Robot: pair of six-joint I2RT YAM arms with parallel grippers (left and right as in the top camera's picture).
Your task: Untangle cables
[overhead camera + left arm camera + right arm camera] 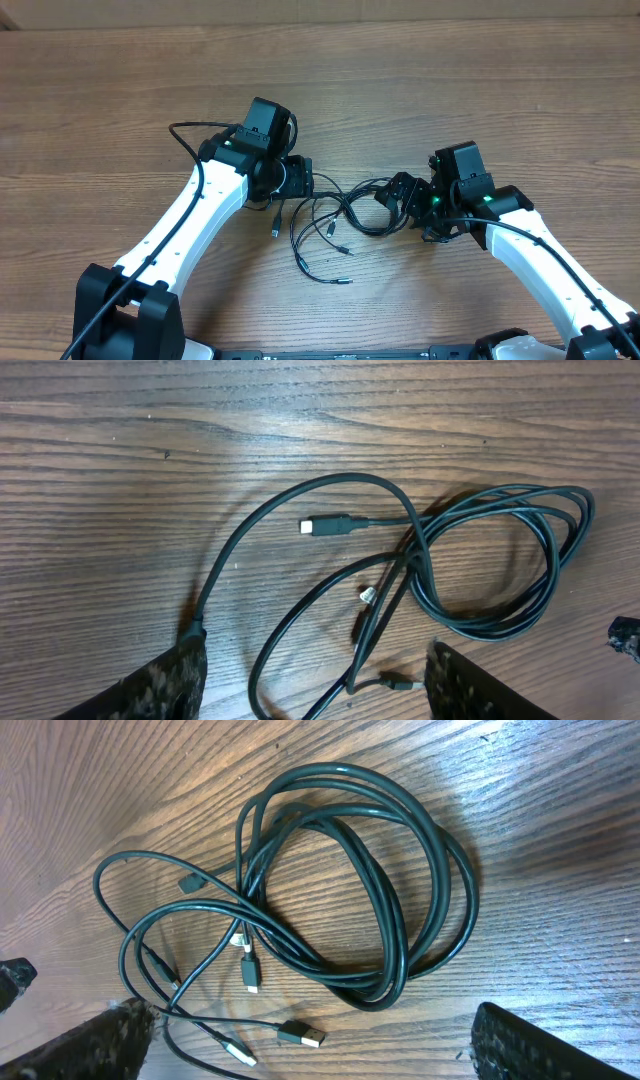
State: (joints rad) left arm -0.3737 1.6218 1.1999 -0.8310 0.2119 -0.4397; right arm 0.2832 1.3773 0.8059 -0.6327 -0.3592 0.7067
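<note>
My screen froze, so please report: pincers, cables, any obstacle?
Left pincer open, right pincer open, both empty. Cables tangled on table between them. Nothing else in the way.

Overhead looking down, wrist views close, sharing the cables (pixel 415 550)

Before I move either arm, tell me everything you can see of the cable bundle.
The cables are thin, black, rubbery-looking cords lying flat on the wooden table between the left gripper and the right gripper. Near the right one several turns form a loose coil. Toward the left one strands cross and splay out, ending in small plugs, some silver-tipped. One strand runs up to a left finger; both grippers' jaws stand open.
</note>
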